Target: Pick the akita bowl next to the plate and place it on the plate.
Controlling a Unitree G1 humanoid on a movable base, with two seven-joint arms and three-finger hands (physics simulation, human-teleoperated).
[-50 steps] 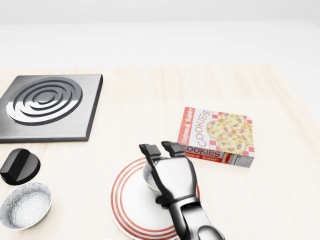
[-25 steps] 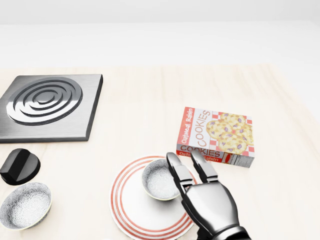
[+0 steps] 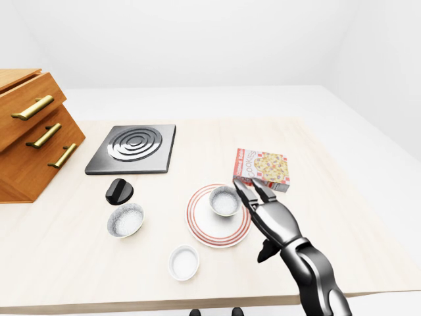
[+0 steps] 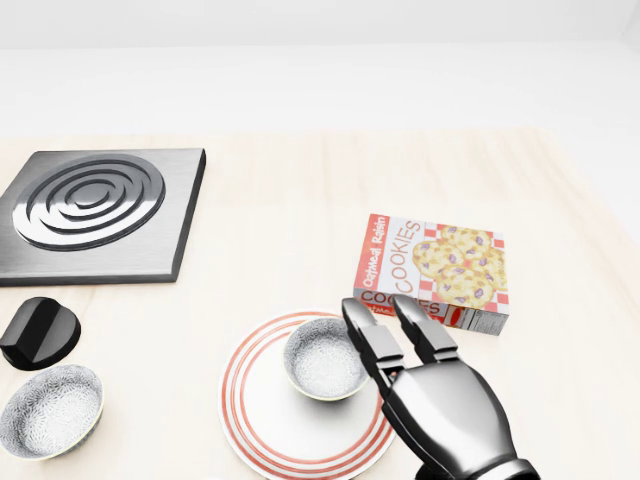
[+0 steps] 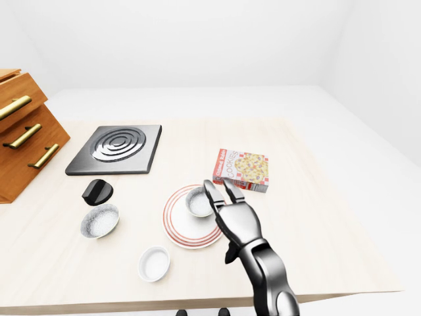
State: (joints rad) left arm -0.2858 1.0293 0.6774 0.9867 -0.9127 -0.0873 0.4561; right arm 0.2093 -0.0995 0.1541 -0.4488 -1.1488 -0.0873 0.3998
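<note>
The akita bowl (image 4: 322, 358), grey-speckled inside with a dark rim, stands upright on the white plate with red rings (image 4: 262, 420), toward the plate's upper right. My right hand (image 4: 385, 322) is just right of the bowl, fingers stretched out and open, holding nothing. One fingertip lies close to the bowl's right rim; whether it touches I cannot tell. The arm comes up from the bottom right of the head view. My left hand does not show in any view.
A cookie box (image 4: 435, 272) lies just above and right of my hand. A second speckled bowl (image 4: 48, 410) and a black knob (image 4: 40, 332) sit at the left. Also here: a burner plate (image 4: 95, 210), a white bowl (image 3: 183, 262) and a wooden drawer cabinet (image 3: 33, 131).
One second ago my right hand was over the bowl on the plate. It has since let go and drawn back to the right and down. The bowl stays on the plate.
</note>
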